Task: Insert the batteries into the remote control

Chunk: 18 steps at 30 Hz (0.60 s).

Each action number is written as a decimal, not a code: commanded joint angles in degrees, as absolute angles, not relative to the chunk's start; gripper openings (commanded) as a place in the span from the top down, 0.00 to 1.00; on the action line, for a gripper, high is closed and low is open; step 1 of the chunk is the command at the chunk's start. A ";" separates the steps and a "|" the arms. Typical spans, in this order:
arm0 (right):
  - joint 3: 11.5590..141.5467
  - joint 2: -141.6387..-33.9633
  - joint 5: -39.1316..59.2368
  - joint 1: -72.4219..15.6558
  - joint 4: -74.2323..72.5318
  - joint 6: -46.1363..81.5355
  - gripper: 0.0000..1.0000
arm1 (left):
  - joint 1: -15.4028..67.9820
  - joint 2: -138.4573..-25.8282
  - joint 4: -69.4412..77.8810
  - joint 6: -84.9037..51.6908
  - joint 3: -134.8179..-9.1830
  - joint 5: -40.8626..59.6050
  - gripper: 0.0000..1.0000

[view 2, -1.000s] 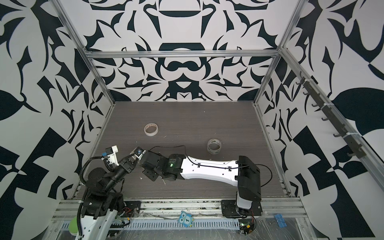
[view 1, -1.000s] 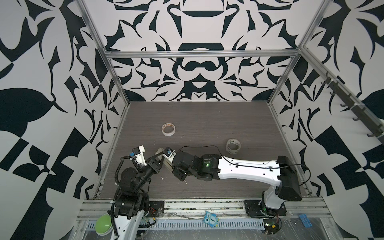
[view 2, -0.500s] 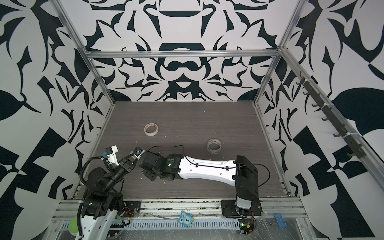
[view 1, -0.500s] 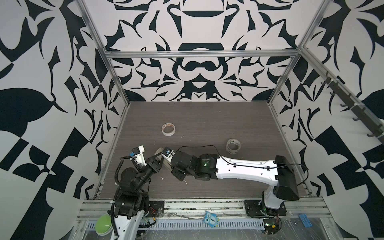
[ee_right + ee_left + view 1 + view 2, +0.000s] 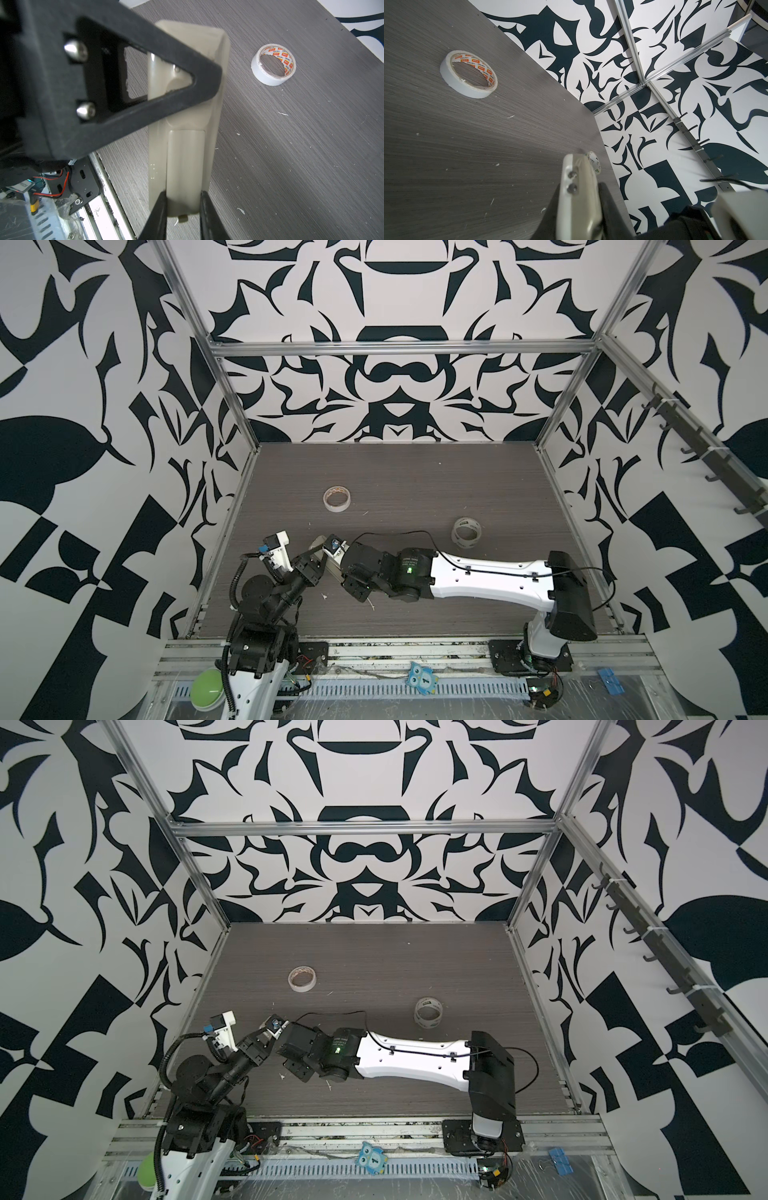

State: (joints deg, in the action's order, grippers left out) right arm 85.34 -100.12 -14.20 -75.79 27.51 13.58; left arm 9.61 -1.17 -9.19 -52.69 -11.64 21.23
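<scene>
The remote control [image 5: 187, 99] is held above the table with its plain beige back facing the right wrist camera. My left gripper [image 5: 579, 218] is shut on its long edges, and one black left finger [image 5: 145, 72] crosses the remote's upper half. My right gripper [image 5: 184, 209] is shut on the battery cover [image 5: 186, 166] at the remote's lower end, one finger on each side. In both top views the two grippers [image 5: 316, 562] [image 5: 338, 572] meet near the front left, where a beige sliver of the remote [image 5: 319, 542] shows. The batteries are out of view.
A white tape roll [image 5: 336, 498] lies on the grey table toward the back left. A clear tape roll [image 5: 466, 532] stands to the right, just behind my right arm. White scraps [image 5: 325, 596] dot the table. The metal frame rail [image 5: 108, 187] runs close beside the remote.
My right arm has edged slightly to the left toward the left gripper. Both grips look the same.
</scene>
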 commanded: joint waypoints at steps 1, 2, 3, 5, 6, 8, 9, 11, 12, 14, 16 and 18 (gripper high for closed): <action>86.97 -98.90 -15.78 -75.67 25.44 13.67 0.94 | 9.67 -0.35 -7.21 -53.31 -12.19 23.80 1.00; 86.92 -98.82 -15.82 -75.67 25.31 13.76 0.93 | 9.67 -0.35 -7.21 -53.38 -12.19 23.82 1.00; 86.73 -98.72 -15.83 -75.67 25.23 13.88 0.93 | 9.69 -0.35 -7.21 -53.39 -12.21 23.81 1.00; 86.45 -98.48 -15.82 -75.68 24.79 13.97 0.92 | 9.67 -0.35 -7.12 -53.46 -12.15 23.86 1.00; 86.41 -98.44 -15.72 -75.67 24.70 14.00 0.91 | 9.67 -0.35 -7.04 -53.55 -12.21 23.90 1.00; 86.30 -98.31 -15.65 -75.67 24.53 14.06 0.90 | 9.67 -0.35 -7.03 -53.70 -12.22 23.92 1.00; 86.21 -98.18 -15.60 -75.67 24.36 14.06 0.90 | 9.67 -0.35 -7.03 -53.76 -12.22 23.99 1.00; 86.05 -98.02 -15.61 -75.68 24.26 14.14 0.89 | 9.67 -0.35 -7.01 -53.80 -12.27 23.93 1.00; 86.01 -98.01 -15.63 -75.67 24.17 14.13 0.88 | 9.68 -0.35 -6.95 -53.79 -12.16 23.93 1.00; 85.97 -98.00 -15.58 -75.72 24.14 14.13 0.87 | 9.67 -0.35 -6.80 -53.88 -12.16 23.97 1.00; 86.01 -98.04 -15.56 -75.67 24.00 14.11 0.86 | 9.67 -0.35 -6.30 -54.31 -11.88 23.93 1.00; 85.96 -98.00 -15.56 -75.69 24.02 14.13 0.86 | 9.67 -0.35 -5.62 -54.92 -11.78 23.93 1.00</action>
State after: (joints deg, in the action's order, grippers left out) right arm 85.34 -100.01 -14.22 -75.79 27.38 13.61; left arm 9.50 -1.17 -9.15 -53.36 -11.64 21.26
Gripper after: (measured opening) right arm 0.253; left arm 0.241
